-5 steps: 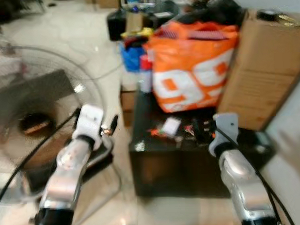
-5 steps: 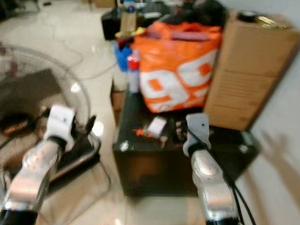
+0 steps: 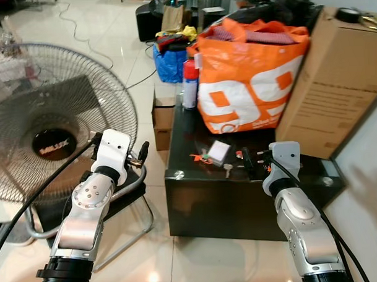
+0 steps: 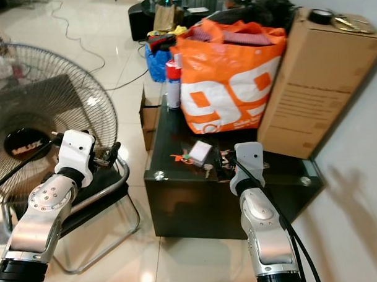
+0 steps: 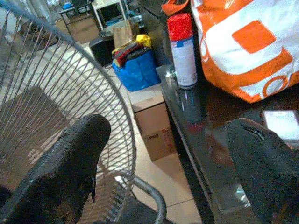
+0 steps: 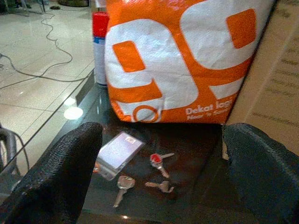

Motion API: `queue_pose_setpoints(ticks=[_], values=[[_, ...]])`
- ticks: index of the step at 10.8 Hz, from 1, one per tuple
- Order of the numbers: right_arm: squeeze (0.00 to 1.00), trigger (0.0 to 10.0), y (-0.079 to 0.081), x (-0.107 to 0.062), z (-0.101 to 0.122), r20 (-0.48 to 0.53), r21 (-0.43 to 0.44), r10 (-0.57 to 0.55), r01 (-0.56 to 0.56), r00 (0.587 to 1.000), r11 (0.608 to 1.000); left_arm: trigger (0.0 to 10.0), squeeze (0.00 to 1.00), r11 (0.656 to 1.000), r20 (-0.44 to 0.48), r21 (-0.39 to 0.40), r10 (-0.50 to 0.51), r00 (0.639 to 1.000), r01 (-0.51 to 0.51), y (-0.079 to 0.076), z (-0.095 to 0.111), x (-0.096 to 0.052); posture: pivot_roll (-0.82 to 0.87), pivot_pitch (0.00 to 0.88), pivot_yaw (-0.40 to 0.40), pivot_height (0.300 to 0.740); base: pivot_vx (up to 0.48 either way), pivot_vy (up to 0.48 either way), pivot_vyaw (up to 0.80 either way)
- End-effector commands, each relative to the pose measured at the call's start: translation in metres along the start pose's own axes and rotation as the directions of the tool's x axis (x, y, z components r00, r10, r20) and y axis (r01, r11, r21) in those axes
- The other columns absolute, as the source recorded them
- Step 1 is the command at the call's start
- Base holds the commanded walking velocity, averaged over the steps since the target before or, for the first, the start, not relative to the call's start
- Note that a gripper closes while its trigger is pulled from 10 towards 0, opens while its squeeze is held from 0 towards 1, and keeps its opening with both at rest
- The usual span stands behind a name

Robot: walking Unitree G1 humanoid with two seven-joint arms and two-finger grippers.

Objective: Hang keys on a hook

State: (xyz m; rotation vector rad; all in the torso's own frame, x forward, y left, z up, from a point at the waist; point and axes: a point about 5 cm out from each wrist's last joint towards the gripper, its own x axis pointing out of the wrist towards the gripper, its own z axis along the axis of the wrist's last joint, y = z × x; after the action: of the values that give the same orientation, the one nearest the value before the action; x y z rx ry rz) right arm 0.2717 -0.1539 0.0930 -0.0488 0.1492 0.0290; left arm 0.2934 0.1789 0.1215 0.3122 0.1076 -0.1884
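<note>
From my head, the blur of a moment ago has cleared: the keys point(image 3: 228, 169) lie on the black desk point(image 3: 196, 196) before the orange bag point(image 3: 251, 83), my right jaws point(image 3: 254, 164) open just short of them. My left wrist shows my left jaws point(image 5: 163, 172) open beside the fan point(image 5: 56, 93). My right wrist shows keys between open fingers point(image 6: 60, 172).

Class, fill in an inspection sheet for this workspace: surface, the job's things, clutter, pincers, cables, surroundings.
Surface: low black glossy table.
Job's things: three loose keys lying on the table beside a small clear packet; hook: nothing seen.
Clutter: orange bag, spray can, cardboard box.
Pincers: left pincer open, beside the fan; right pincer open, empty, facing the keys.
Cables: black cable on the floor.
Surroundings: shiny tiled floor, white wall.
</note>
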Motion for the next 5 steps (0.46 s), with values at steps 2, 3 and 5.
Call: queue_pose_setpoints(ticks=[2, 3, 5], values=[[1.00, 10.0, -0.0029, 0.0012, 0.0022, 0.007, 0.001, -0.020, 0.020, 1.000, 1.000, 10.0, 0.00, 1.000, 0.020, -0.001, -0.001, 1.000, 0.001, -0.0002, 0.0046, 0.0019, -0.05, 0.000, -0.011, 0.740, 0.379, 0.000, 0.00], [1.00, 10.0, -0.0030, 0.0012, 0.0023, 0.008, 0.001, -0.021, 0.021, 1.000, 1.000, 10.0, 0.00, 1.000, 0.020, -0.001, -0.001, 1.000, 0.001, -0.0004, 0.0047, 0.0018, -0.05, 0.000, -0.011, 0.740, 0.382, 0.000, 0.00], [1.00, 10.0, -0.0030, 0.0013, 0.0013, -0.001, 0.017, -0.025, 0.025, 1.000, 1.000, 10.0, 0.00, 1.000, 0.020, 0.000, -0.002, 1.000, 0.002, -0.0003, 0.0048, 0.0017, -0.05, 0.000, -0.013, 0.740, 0.384, 0.000, 0.00]])
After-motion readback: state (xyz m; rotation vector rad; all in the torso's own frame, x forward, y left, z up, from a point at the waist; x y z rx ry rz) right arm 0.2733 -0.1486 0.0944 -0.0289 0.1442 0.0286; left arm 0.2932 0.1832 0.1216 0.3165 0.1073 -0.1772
